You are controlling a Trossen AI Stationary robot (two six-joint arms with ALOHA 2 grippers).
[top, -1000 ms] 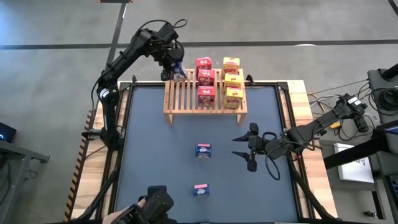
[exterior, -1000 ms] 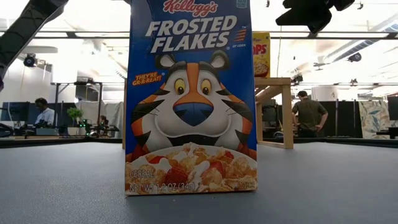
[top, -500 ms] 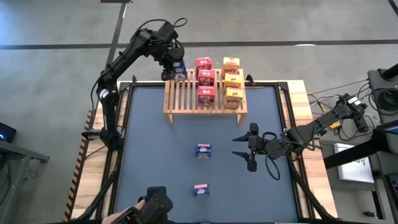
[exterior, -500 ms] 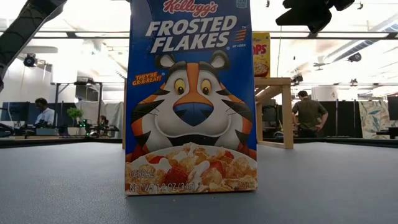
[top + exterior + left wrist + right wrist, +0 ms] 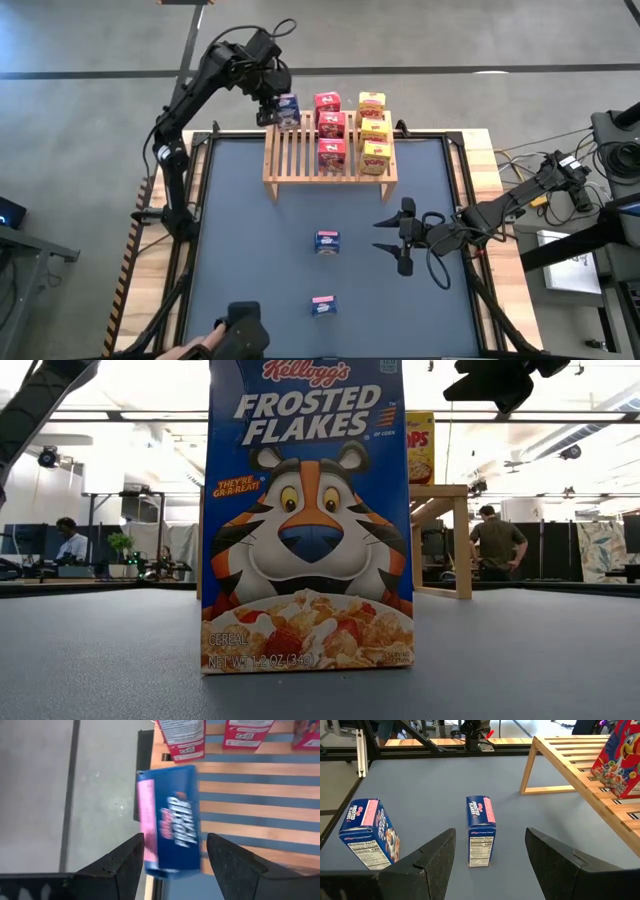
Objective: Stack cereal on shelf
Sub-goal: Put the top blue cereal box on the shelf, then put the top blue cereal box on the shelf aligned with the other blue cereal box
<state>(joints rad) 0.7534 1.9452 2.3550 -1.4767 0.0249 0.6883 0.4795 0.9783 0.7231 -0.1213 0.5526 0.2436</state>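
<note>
Light natural-wood slatted rack [image 5: 330, 160]: you have it at the far edge of the dark blue table mat [image 5: 250, 250], thin parallel bars on short legs.

Red cardboard cereal boxes [image 5: 330, 125]: three, in one column on the rack's slats. Print too small to read from above.

Yellow cardboard cereal boxes [image 5: 374, 130]: three, in the column just beside the red ones. In the low view a yellow box shows the letters "OPS".

Blue cardboard cereal boxes: three.
- One [image 5: 170, 820] sits below your left gripper [image 5: 272, 103], which is part open and has let go of it, at the rack's far left corner; the box is tilted and its lettering blurred.
- Two stand upright on the mat: one mid-table [image 5: 327, 241], one nearer the front edge [image 5: 323, 305]. The low view reads "Kellogg's FROSTED FLAKES", "THEY'RE GR-R-REAT!", "CEREAL", over a tiger and a bowl of flakes. Side panels read "Nutrition Facts".

Right gripper [image 5: 392, 237]: hovers near the mid-table blue box, fingers spread apart, holding nothing.
</note>
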